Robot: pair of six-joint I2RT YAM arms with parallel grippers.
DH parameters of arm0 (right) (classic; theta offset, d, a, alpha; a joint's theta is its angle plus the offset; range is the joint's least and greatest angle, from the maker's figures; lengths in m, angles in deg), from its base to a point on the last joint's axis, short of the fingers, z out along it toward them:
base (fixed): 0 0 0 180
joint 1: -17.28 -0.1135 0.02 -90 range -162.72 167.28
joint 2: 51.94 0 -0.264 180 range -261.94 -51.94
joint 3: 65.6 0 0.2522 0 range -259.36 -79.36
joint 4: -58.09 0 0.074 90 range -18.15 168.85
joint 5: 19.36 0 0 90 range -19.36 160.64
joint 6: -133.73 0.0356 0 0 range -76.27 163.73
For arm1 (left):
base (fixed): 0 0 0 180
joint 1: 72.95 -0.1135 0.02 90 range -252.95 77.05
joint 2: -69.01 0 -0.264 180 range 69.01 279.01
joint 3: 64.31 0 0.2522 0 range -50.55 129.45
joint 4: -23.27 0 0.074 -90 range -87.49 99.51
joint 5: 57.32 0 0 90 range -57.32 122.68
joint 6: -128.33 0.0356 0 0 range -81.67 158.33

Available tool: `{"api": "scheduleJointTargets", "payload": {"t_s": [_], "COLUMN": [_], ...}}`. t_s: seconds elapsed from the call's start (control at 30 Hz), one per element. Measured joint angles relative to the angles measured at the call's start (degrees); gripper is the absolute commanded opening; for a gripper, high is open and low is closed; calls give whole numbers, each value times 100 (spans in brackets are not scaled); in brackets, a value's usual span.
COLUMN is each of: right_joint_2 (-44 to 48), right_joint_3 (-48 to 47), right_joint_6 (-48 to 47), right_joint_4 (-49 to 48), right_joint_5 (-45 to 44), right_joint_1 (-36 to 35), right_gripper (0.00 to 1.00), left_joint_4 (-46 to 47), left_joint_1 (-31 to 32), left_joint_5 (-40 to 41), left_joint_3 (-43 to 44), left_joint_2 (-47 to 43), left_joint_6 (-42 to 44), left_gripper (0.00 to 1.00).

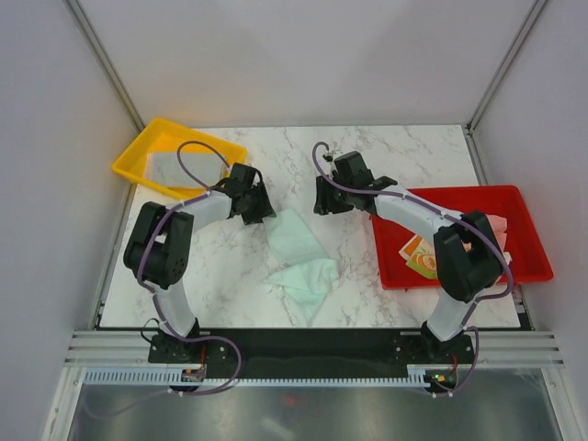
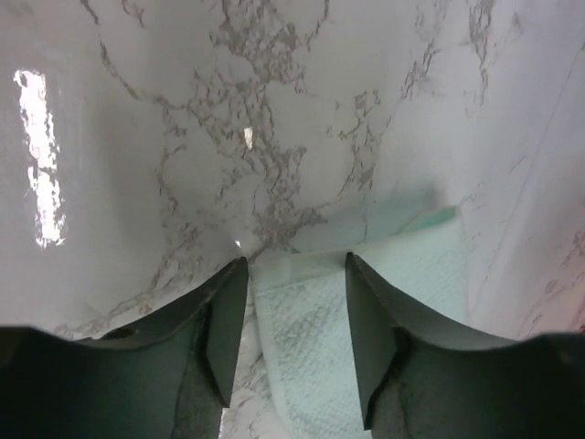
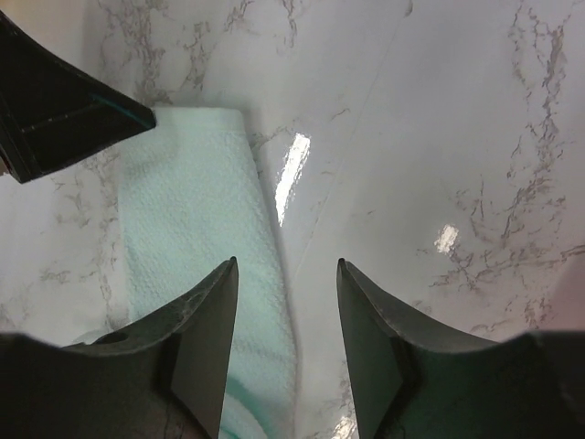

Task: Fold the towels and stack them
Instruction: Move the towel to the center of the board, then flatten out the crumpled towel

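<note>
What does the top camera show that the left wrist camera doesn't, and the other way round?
Top only: the yellow tray holding a grey towel, the red tray holding a pink towel and an orange-printed towel, and the right gripper. Left wrist only: the weave of the mint towel, its edge lying between open fingers. Both: that mint towel, the left gripper, the marble table.

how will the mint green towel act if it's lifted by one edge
Probably floppy: the mint towel lies crumpled and folded over itself, so it would likely drape and sag. It looks thin, so probably light. Pushed, it may slide or bunch on the glossy table.
</note>
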Motion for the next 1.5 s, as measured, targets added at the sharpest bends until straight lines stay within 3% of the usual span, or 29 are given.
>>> {"api": "scheduleJointTargets", "payload": {"t_s": [0.03, 0.13, 0.17, 0.2, 0.33, 0.47, 0.7, 0.8, 0.9, 0.93, 1.0, 1.03, 1.07, 1.27, 1.5], "right_joint_2": [2, 20, 20, 20, -153, -861, -1641, -1799, -1943, -1993, -2063, -2081, -2081, -1718, 616], "right_joint_3": [39, 138, 155, 166, 15, -562, -664, -662, -662, -662, -658, -640, -612, -358, -13], "right_joint_6": [-13, -22, -20, -15, -44, -164, -271, -223, -122, -90, -42, -9, 13, 275, 304], "right_joint_4": [-7, -74, -107, -149, -330, -501, -671, -815, -1067, -1154, -1263, -1309, -1375, -1443, -494], "right_joint_5": [0, 26, 83, 155, 592, 1187, 2170, 2433, 2669, 2741, 2841, 2872, 2896, 2691, 1272], "right_joint_1": [13, 85, 136, 197, 461, 588, 533, 520, 501, 496, 494, 492, 496, 671, 1069], "right_gripper": [55, 57, 61, 62, 71, 73, 72, 67, 54, 42, 28, 8, 0, 0, 0], "left_joint_4": [-2, 13, 13, -15, -98, -251, -380, -313, -319, -339, -343, -337, -330, -330, -280], "left_joint_1": [22, 129, 170, 205, 289, 295, 295, 295, 295, 295, 295, 295, 295, 295, 345], "left_joint_5": [50, 170, 201, 203, 116, -157, -575, -778, -918, -964, -1051, -1075, -1106, -1545, -2076], "left_joint_3": [68, 173, 190, 214, 289, 269, -11, -122, -223, -251, -267, -267, -267, 238, 1099], "left_joint_2": [72, 205, 236, 258, 275, 103, -1279, -1537, -1517, -1499, -1456, -1447, -1443, -1123, -1241], "left_joint_6": [-24, -96, -109, -105, -46, 170, 435, 468, 505, 509, 527, 535, 549, 570, 549], "left_gripper": [41, 22, 8, 2, 2, 2, 2, 2, 2, 2, 2, 2, 2, 2, 2]}}
